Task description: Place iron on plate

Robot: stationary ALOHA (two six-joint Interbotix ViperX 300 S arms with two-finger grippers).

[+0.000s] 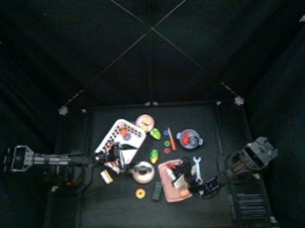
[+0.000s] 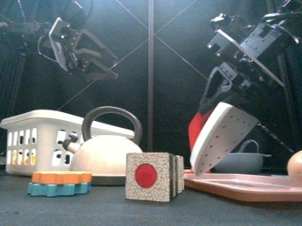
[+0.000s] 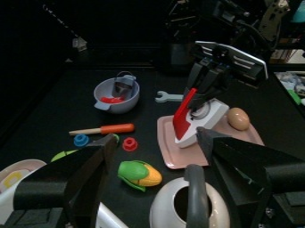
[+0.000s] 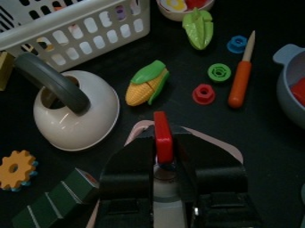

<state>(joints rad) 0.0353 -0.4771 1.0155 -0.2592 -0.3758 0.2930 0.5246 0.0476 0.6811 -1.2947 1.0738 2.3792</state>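
Observation:
The iron, red and white, stands tilted with its lower end on or just above the pink plate. My right gripper is shut on the iron's red handle from above. In the left wrist view the iron stands over the plate with the right gripper on it. In the top view the plate lies at the front middle, with the right gripper at its right side. My left gripper is open and empty, raised left of the plate.
A white basket and a white kettle stand at the left. A block with a red dot is at the front. A toy corn, a blue-grey bowl and a wrench lie around the plate, and an egg lies on it.

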